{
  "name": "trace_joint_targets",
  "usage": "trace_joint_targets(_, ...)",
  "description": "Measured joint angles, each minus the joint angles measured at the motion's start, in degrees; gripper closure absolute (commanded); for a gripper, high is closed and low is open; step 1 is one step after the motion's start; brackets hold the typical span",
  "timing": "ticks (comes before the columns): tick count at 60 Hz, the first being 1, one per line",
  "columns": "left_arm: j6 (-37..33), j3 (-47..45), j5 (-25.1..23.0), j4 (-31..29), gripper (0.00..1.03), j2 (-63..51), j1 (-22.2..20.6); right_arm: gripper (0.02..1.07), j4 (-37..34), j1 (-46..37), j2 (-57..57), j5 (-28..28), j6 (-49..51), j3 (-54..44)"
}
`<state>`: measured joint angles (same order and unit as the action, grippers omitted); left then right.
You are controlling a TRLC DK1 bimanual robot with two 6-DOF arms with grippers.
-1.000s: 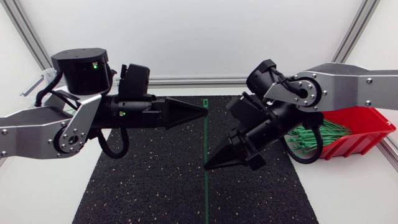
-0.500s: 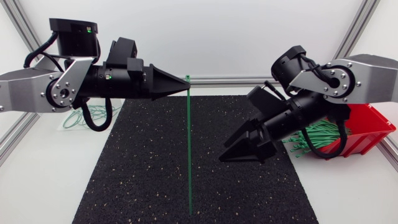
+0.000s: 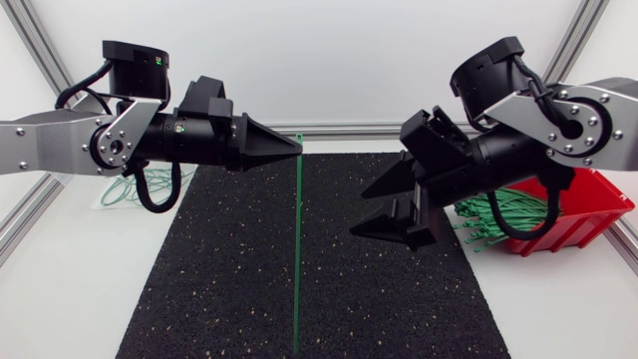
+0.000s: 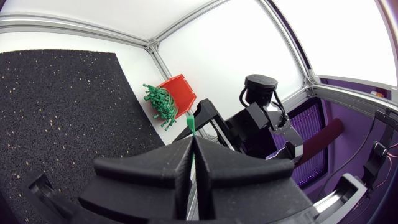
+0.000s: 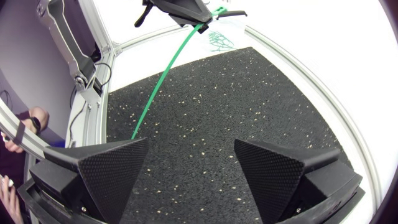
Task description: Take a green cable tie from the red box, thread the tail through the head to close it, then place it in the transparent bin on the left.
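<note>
Left arm comes in over the white table's left side. Its matte black left gripper (image 3: 297, 149) is clenched on a long green plastic cable tie (image 3: 297, 249), grasped just below the head. In the left wrist view the two wedge fingers (image 4: 177, 165) lie pressed together, and the tie's small square head pokes out past the tips.

The tie hangs straight down from that grip, over the middle of the speckled black rubber mat (image 3: 219, 289). Whether its tail touches the mat, I cannot tell.

Right gripper (image 3: 359, 213) stands released. Its fingers are spread wide and hold nothing. It hovers above the mat to the right of the tie, near it but apart, tips pointing toward it.

Red plastic box (image 3: 588, 214) sits at the table's right edge, behind the right arm. A heap of loose green ties (image 3: 498, 221) spills out of its open front.

Transparent plastic bin (image 3: 110, 202) sits off the mat's left edge, below the left arm, with looped green ties (image 3: 128, 189) in it.
</note>
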<state>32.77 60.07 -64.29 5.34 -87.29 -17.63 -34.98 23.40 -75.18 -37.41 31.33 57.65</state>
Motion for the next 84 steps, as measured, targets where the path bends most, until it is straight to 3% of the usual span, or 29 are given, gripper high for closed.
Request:
trace_joint_targets(8,1.03,0.13,0.00,-0.42,1.00,-0.04,0.00,0.06,5.95,5.66,2.16,9.33,5.27,-0.85)
trace_joint_targets(20,2.23,0.94,-0.22,-2.23,1.00,-0.04,-0.17,0.06,20.83,15.21,6.23,24.87,11.72,-9.07)
trace_joint_targets(31,2.23,2.27,-0.74,-3.82,1.00,-1.77,0.59,0.06,35.28,16.02,5.95,31.26,22.18,-15.67)
trace_joint_targets(45,2.64,4.31,-1.90,-6.23,1.00,-6.45,5.20,0.06,56.68,17.07,3.41,32.24,35.32,-22.47)
trace_joint_targets(62,3.32,5.81,-1.97,-7.06,1.00,-7.76,5.57,0.06,79.41,18.12,-2.97,25.22,47.04,-29.44)
trace_joint_targets(78,3.48,5.99,-3.48,-7.91,1.00,-9.03,6.97,0.06,87.49,18.97,-7.93,22.14,55.78,-33.00)
trace_joint_targets(84,3.50,6.01,-3.67,-7.93,1.00,-9.44,6.97,0.13,89.18,19.34,-8.74,19.02,62.12,-33.90)
